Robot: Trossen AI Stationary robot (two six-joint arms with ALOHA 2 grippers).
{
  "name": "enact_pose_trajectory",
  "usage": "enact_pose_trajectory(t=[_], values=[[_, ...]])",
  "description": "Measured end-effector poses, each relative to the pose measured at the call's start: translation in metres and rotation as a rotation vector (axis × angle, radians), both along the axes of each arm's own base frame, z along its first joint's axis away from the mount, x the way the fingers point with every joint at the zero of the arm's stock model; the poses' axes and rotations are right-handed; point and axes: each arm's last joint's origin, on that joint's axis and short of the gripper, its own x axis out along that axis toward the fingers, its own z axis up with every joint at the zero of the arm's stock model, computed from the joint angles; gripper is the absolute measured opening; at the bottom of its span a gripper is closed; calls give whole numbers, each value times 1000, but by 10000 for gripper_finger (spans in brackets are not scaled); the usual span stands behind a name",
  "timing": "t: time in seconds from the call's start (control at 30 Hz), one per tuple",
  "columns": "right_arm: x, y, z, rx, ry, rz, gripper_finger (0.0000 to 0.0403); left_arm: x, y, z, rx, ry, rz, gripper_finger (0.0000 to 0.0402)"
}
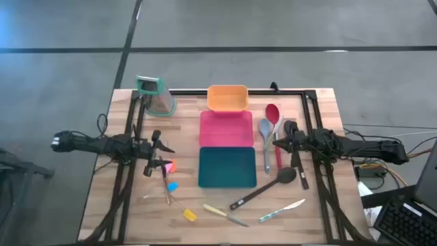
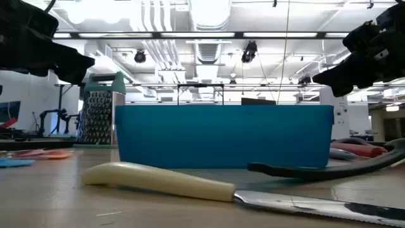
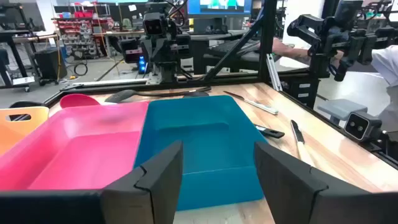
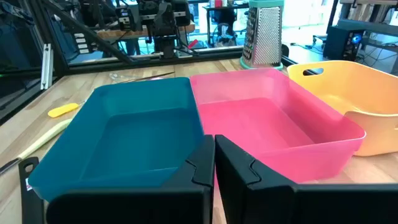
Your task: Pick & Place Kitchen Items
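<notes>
Loose kitchen items lie flat on the wooden table. A red spoon and a grey spoon lie right of the trays. A black spoon, a cream-handled knife and a green-handled knife lie near the front. Small pink, blue and yellow pieces lie at the left. My left gripper hangs open above the pink piece, facing the teal tray. My right gripper is shut beside the grey spoon, holding nothing.
An orange tray, a pink tray and a teal tray stand in a row down the table's middle. A green-topped metal grater stands at the far left. A black frame edges the table.
</notes>
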Motion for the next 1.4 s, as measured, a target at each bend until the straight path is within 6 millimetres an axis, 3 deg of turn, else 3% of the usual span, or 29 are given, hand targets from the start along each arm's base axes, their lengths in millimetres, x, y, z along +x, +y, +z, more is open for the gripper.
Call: enact_pose_trajectory(t=[0.9,1.13,1.4], values=[[0,0,1,-6,-8,-7,8,0,0,0,0,-1,0,202],[1,-1,9,14,-96,-38,8,0,0,0,0,0,0,202],[-2,-1,41,-95,-421,-33,8,0,0,0,0,0,0,202]])
